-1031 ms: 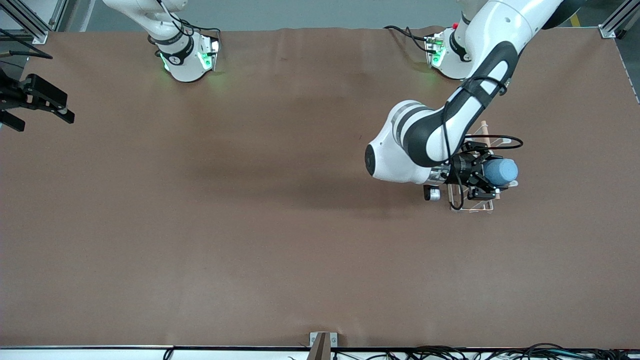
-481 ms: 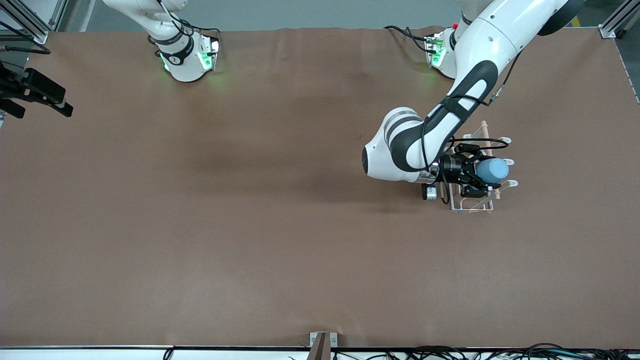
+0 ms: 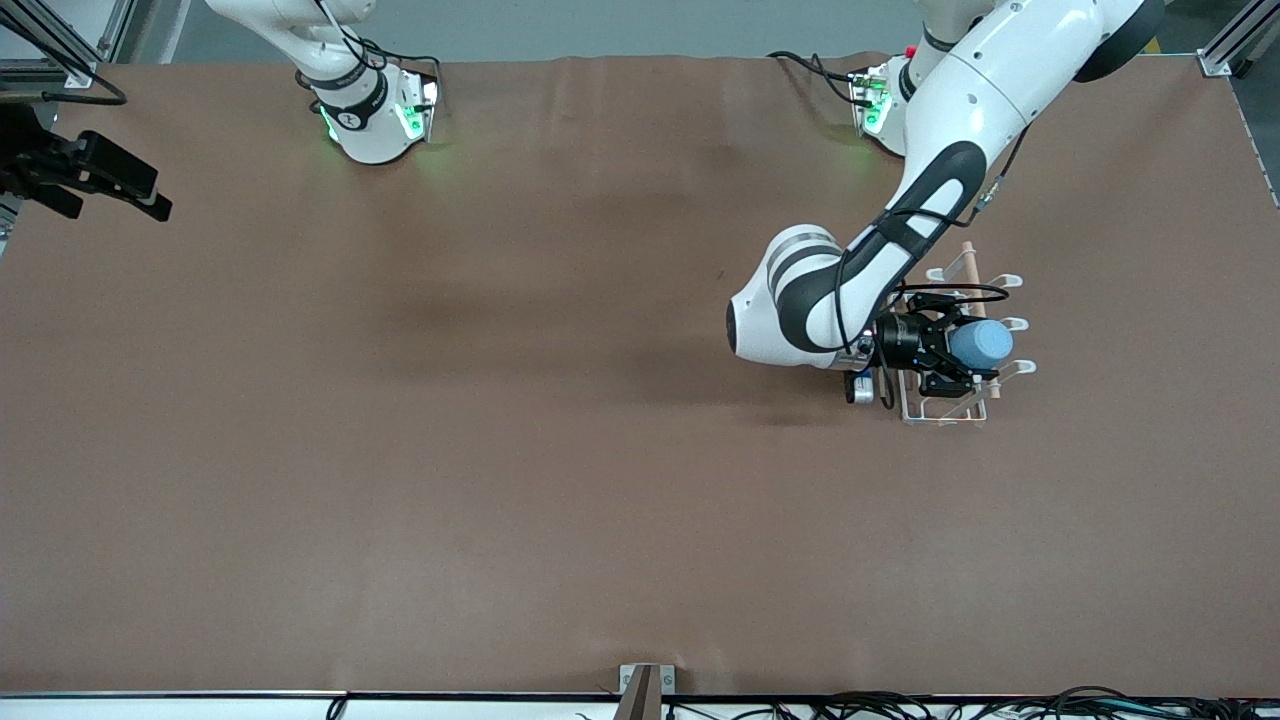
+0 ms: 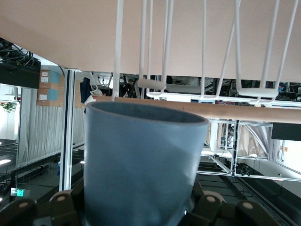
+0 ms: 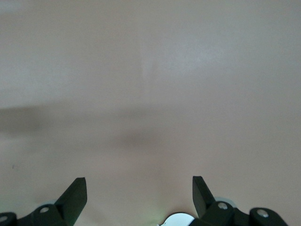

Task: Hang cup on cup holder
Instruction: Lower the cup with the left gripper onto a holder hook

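The cup (image 3: 980, 343), a small pale blue tumbler, hangs in the air over the cup holder (image 3: 945, 410) toward the left arm's end of the brown surface (image 3: 500, 450), its closed bottom turned up and its mouth facing down toward the rack.

Going from the left of the front view across: the right end effector (image 3: 140, 198) waits at the edge of the surface, well apart from the work, its fingers (image 5: 73, 195) spread wide with nothing between them. Next comes the left arm, reaching out from its base and bending low over the rack. The left end effector (image 3: 948, 345) is pinching the cup near its closed bottom, holding it roughly upside down. The rack's white prongs and wooden rod (image 3: 972, 265) show on either side of the tumbler.

From the left wrist view, the cup (image 4: 141, 165) fills the foreground, with white wire prongs (image 4: 155, 84) and the rod (image 4: 244, 112) just past it.

Done well, this step likely means lining the mouth up squarely with one rounded prong tip, sliding along the prong's own slope, and releasing only once the cup is seated. A skewed approach could nudge the light wire rack across the surface.
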`<state>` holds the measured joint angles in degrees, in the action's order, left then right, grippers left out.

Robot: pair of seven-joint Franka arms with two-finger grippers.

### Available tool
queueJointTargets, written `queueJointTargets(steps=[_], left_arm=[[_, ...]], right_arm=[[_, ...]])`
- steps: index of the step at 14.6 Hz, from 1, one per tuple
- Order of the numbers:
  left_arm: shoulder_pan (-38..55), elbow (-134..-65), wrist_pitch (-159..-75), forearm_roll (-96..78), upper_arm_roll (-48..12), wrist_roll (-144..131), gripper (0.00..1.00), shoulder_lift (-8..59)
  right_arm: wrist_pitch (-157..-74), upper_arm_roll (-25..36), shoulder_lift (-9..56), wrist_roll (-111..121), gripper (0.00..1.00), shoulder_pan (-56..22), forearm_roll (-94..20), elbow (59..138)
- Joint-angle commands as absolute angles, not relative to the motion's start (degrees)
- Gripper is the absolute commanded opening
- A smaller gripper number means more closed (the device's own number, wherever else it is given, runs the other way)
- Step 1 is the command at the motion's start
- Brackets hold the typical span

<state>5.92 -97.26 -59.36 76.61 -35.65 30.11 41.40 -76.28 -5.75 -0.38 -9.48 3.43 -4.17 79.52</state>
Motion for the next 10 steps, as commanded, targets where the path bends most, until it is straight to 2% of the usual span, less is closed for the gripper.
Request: queueJointTargets(steps=[1, 7, 9, 10], left_arm=[[5.71, -97.03, -58.54, 79.10, -35.95, 29.36, 0.50, 42.62], [5.71, -96.77, -58.97, 81.04, -35.95, 25.94, 0.54, 45.08], [5.71, -96.68, -58.97, 80.77, -35.95, 24.35, 0.81, 45.26], [5.71, -96.77, -58.89, 80.51, -35.95, 23.74, 1.00, 45.26]], right_arm=[[-77.34, -5.89, -2.55, -12.48, 1.00, 3.52, -5.18, 82.62], [-77.43, -5.89, -2.11, -13.97, 1.00, 3.52, -4.92, 81.74], [-78.48, -5.80, -2.11, -13.28, 1.00, 3.60, -4.22, 81.74], [-79.97, -5.80, -2.11, -13.10, 1.00, 3.60, -3.26, 81.83]])
